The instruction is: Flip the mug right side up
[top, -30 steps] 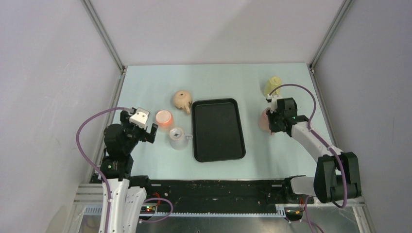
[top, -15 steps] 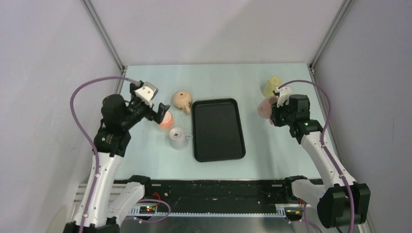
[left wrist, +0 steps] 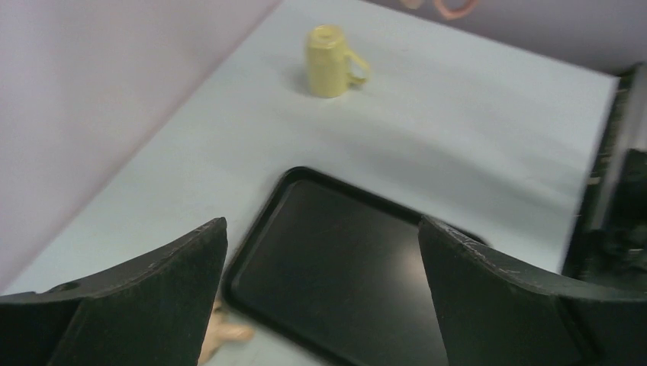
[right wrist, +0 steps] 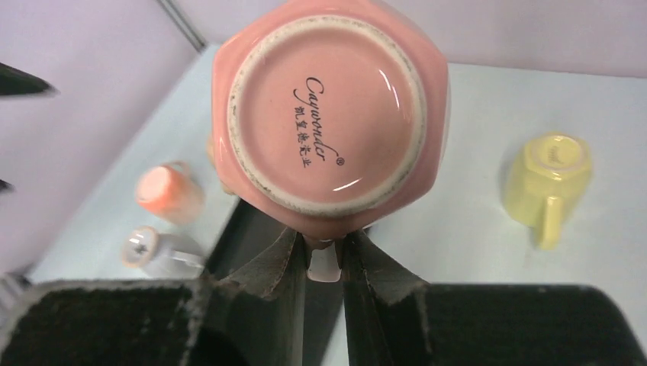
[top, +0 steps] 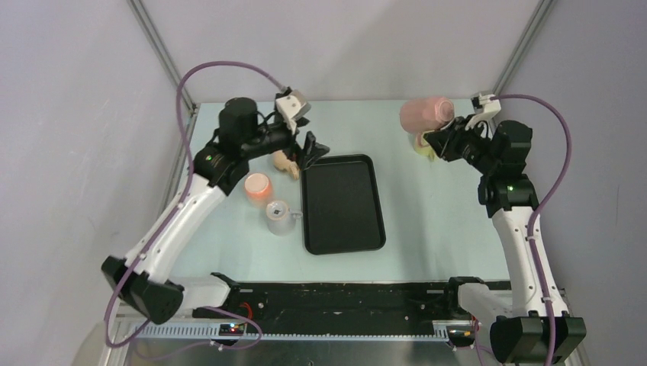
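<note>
Your right gripper (right wrist: 326, 250) pinches the pink mug (top: 427, 114) aloft at upper right; uprighting and setting down remain. Left gripper (left wrist: 322, 229) spread, empty.

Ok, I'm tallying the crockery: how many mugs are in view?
5. The pink mug is held aloft in the right tool; the yellow mug stands nearby; the tan mug, orange mug and white mug sit left of the tray.

walls (top: 343, 46): 3, plain pale lilac | corner posts (top: 164, 57): 2, metal | table (top: 442, 229): pale green top
</note>
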Available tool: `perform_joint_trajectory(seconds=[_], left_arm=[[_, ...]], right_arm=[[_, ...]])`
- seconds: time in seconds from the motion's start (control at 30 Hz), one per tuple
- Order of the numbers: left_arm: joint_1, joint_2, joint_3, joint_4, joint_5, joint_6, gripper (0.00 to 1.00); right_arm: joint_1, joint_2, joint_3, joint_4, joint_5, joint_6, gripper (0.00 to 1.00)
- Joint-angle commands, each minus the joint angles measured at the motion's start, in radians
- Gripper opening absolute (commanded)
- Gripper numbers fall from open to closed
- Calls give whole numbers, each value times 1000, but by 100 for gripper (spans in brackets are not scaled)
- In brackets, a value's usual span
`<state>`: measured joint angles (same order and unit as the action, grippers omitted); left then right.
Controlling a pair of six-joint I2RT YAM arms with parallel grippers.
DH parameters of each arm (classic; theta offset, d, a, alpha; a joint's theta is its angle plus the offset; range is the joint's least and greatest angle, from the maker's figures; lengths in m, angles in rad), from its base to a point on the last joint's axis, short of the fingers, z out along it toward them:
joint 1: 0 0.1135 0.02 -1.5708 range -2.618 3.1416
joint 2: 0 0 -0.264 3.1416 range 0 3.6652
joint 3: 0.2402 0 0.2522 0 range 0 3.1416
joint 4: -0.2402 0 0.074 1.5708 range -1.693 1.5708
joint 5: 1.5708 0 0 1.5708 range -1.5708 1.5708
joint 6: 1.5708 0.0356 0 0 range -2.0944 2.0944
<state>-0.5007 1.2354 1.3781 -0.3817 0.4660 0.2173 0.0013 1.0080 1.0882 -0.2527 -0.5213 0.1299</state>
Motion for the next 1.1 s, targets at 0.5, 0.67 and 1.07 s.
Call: perform_joint_trajectory(seconds=[0.5,0.67,1.07], left_arm=[[-116,213,-126,659,421,-845,98],[-150,260,-133,765,444,-939,98],[-169,355,-139,971,459,-1125,98]], right_arm=[[-46,20,-182,927,-344,902,0],[14,36,-243,1075,-322,974,0],[137,80,-326,1305,-298,1005,0]])
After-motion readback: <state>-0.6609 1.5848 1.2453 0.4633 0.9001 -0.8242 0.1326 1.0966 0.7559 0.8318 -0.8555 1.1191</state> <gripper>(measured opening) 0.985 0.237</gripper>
